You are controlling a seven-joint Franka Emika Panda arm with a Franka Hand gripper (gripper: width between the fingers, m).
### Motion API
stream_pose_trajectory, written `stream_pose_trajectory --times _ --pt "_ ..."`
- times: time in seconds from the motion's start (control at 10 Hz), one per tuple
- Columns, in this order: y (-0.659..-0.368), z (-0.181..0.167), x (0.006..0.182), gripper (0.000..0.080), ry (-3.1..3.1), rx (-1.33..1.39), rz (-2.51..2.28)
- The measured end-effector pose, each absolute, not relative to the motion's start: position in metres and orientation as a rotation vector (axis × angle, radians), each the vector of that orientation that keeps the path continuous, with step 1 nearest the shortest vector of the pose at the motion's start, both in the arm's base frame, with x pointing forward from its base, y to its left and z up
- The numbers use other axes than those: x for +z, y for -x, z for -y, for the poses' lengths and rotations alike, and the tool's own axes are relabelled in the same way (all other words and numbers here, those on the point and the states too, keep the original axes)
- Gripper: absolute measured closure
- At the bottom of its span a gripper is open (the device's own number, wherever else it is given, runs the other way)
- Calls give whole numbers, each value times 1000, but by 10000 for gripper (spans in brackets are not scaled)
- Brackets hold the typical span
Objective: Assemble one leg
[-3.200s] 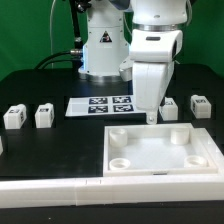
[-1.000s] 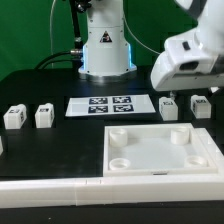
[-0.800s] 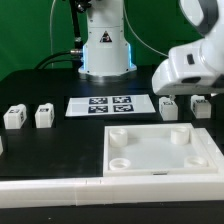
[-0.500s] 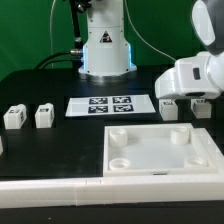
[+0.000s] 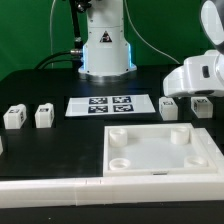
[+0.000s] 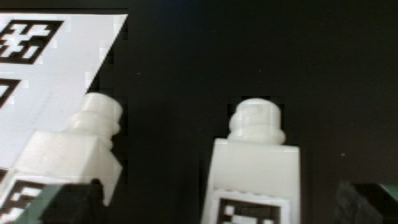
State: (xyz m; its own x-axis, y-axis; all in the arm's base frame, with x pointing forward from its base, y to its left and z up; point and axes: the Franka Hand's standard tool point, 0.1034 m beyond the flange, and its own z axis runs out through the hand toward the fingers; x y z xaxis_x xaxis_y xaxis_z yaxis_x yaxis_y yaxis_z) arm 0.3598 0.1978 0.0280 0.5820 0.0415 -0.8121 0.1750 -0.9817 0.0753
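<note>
Two legs stand at the exterior view's right, one [image 5: 168,107] nearer the marker board and one [image 5: 201,107] farther right. Two more legs [image 5: 13,117] [image 5: 44,115] stand at the left. My gripper [image 5: 196,96] hangs over the far right leg, its fingertips hidden by the white hand. In the wrist view that leg [image 6: 260,150] lies between my dark fingers [image 6: 370,196], tag face showing, with a gap on each side. The other leg [image 6: 80,150] lies just outside them. The gripper [image 6: 210,202] is open and holds nothing.
The marker board [image 5: 108,104] lies in the middle of the black table; its corner shows in the wrist view [image 6: 45,50]. The large white square panel with corner sockets [image 5: 160,150] lies in front. The robot base [image 5: 105,45] stands behind.
The hand has swung from above the panel's far corner to the exterior view's right and lower, and now hangs over the rightmost leg. No part has moved.
</note>
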Motion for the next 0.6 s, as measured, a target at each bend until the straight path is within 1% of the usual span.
stream_pose_trajectory --times 0.1,0.4,0.6 --pt "-358 -198 27 151 -2658 -1363 -186" --pt "-351 -210 13 151 -2661 -1347 -188" --pt "-356 -209 10 151 -2681 -1338 -204"
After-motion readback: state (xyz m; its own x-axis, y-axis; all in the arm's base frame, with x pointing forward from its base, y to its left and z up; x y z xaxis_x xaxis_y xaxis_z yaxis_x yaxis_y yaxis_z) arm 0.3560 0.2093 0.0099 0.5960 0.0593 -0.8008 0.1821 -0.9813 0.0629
